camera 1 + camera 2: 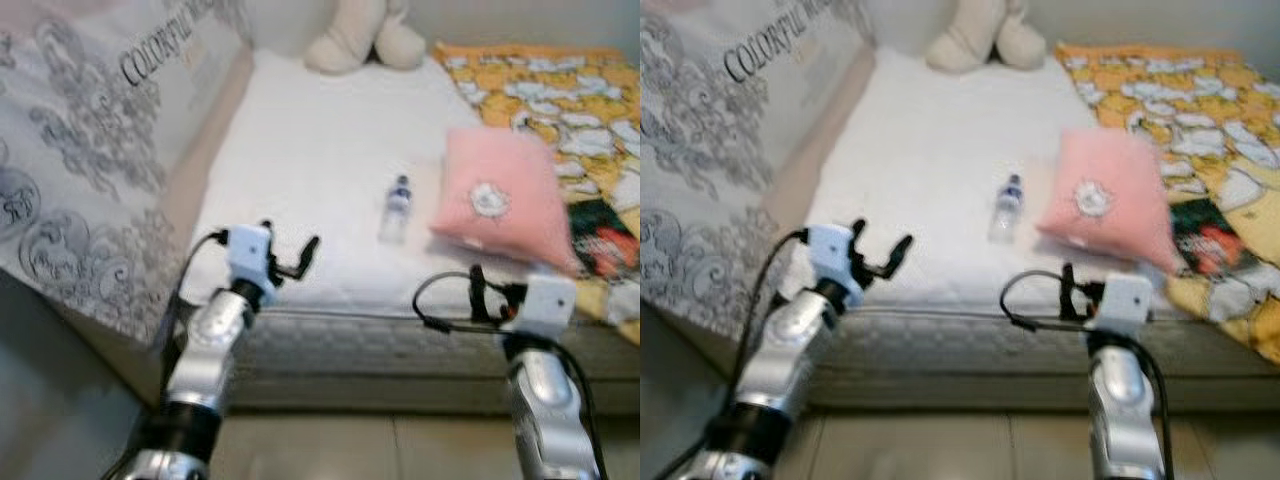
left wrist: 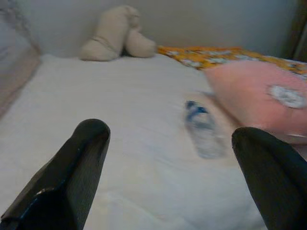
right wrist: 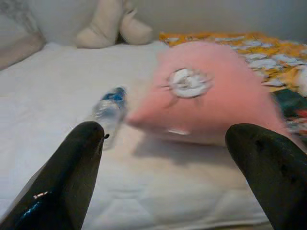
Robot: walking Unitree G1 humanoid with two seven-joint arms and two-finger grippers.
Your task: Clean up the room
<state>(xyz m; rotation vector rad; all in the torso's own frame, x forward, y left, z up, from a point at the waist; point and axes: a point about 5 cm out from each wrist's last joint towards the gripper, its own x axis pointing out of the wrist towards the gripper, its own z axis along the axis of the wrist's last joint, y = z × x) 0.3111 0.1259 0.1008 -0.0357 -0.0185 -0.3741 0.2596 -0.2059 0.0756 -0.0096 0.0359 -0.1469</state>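
Note:
A clear plastic water bottle [image 1: 397,208] with a blue cap lies on the white mattress [image 1: 300,170], just left of a pink pillow [image 1: 503,198]. My left gripper [image 1: 295,255] hovers open over the mattress's near edge, left of the bottle. In the left wrist view the bottle [image 2: 202,130] lies ahead between the spread fingers [image 2: 72,172]. My right gripper [image 1: 482,290] stands open at the bed's front edge, below the pillow. From the right wrist, the pillow [image 3: 211,91] is straight ahead and the bottle [image 3: 109,111] lies to its side.
A cream plush toy [image 1: 365,38] sits at the bed's far end. A yellow patterned blanket [image 1: 560,90] covers the right side, with a dark item [image 1: 605,232] on it. A grey patterned fabric panel [image 1: 80,150] rises on the left. Tiled floor [image 1: 350,445] lies below the bed.

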